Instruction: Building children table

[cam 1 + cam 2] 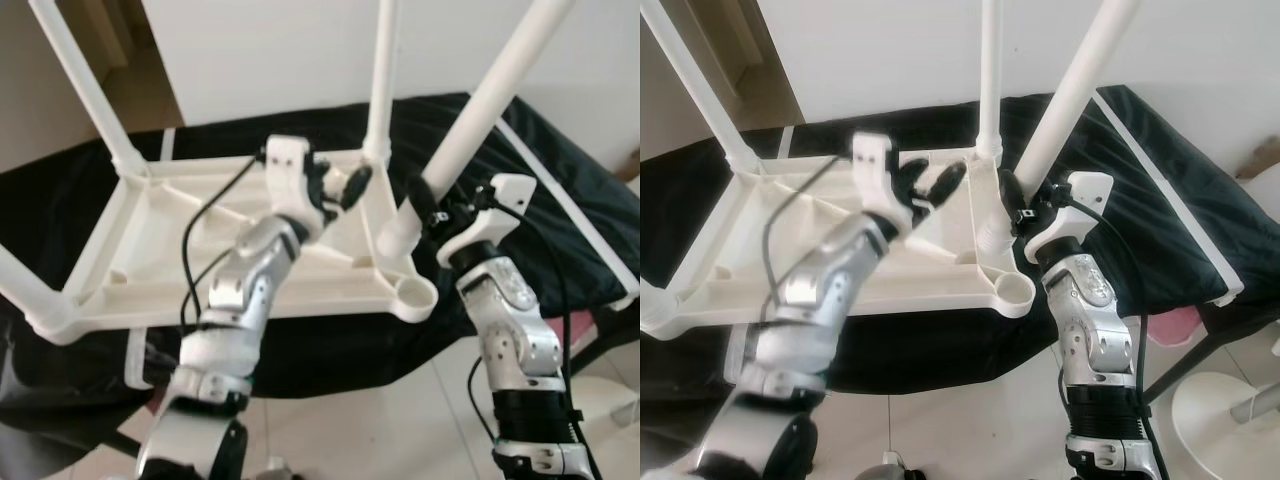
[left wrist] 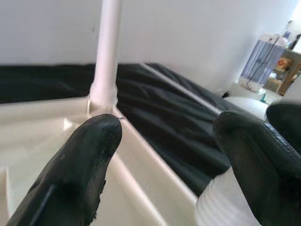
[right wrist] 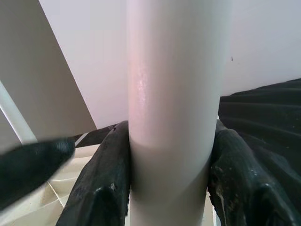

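Two grippers at work over the upturned white tabletop (image 1: 240,270), which lies on a black cloth (image 1: 560,190). Right gripper (image 1: 428,205) clamps a loose leg (image 1: 480,110) near its lower end, leg tilted, its foot just beside the empty corner socket (image 1: 414,296); top cut off. Left gripper (image 1: 345,188) hangs spread wide above the tabletop, holding nothing, a fitted leg (image 2: 106,70) just beyond its fingers (image 2: 75,174). Other legs' tops cut off.
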Tool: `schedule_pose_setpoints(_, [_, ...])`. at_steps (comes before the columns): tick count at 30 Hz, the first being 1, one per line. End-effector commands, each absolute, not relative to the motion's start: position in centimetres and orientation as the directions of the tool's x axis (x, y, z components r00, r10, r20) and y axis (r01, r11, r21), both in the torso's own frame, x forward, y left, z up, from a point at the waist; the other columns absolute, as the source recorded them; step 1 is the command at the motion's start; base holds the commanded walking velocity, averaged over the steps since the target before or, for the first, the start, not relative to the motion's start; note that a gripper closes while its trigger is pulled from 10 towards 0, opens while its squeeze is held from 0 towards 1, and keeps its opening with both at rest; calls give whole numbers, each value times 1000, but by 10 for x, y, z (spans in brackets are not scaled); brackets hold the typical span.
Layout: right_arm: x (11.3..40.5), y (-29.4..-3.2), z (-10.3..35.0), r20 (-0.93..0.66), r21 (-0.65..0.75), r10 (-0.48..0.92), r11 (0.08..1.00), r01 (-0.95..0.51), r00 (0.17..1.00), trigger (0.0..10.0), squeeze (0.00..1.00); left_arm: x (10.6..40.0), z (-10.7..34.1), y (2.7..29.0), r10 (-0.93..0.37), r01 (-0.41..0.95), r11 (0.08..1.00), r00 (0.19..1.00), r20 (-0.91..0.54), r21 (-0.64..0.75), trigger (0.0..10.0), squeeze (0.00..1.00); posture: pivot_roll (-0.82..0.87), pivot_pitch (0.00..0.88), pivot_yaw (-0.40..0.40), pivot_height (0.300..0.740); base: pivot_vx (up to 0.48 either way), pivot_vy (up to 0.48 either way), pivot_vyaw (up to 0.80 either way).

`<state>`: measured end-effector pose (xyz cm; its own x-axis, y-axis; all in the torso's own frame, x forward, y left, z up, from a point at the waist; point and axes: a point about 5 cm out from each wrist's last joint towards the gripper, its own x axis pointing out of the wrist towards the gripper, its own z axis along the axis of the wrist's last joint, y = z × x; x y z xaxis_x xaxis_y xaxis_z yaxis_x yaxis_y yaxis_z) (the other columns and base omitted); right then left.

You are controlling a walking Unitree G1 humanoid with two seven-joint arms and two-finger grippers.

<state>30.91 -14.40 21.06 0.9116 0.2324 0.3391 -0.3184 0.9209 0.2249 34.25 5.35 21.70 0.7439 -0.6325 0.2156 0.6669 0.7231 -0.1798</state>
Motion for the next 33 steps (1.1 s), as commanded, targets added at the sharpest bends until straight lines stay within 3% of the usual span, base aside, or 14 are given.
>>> schedule_pose_setpoints(1, [308,-146,214,352,212,217,929,-303,910,10000,0,337,220,51,-685,720,678,692,229,-146,10000,0,34,0,21,740,0,0,0])
schedule_pose_setpoints(4, [308,-145,214,349,190,220,935,-298,911,10000,0,333,217,52,-699,734,663,678,230,-148,10000,0,36,0,17,740,0,0,0])
schedule_pose_setpoints(5, [308,-145,209,333,149,225,946,-287,916,10000,0,322,210,51,-749,782,610,621,232,-124,10000,0,40,0,14,740,0,0,0])
schedule_pose_setpoints(7, [308,-145,207,326,123,228,952,-280,918,10000,0,313,206,51,-777,810,578,583,237,-97,10000,0,40,0,14,740,0,0,0])
schedule_pose_setpoints(17, [301,-142,205,323,106,205,962,-250,924,10000,0,281,204,54,-862,877,477,452,231,62,10000,0,39,0,17,740,0,0,0])
schedule_pose_setpoints(24, [298,-138,201,314,74,229,961,-265,921,10000,0,270,197,55,-898,914,405,389,206,37,10000,0,33,0,20,740,0,0,0])
schedule_pose_setpoints(29, [289,-140,195,303,42,261,957,-286,917,10000,0,252,181,62,-946,952,305,301,123,13,10000,0,23,0,23,740,0,0,0])
schedule_pose_setpoints(33, [281,-140,193,301,37,281,951,-306,911,10000,0,247,175,67,-952,955,297,295,88,11,10000,0,21,0,24,740,0,0,0])
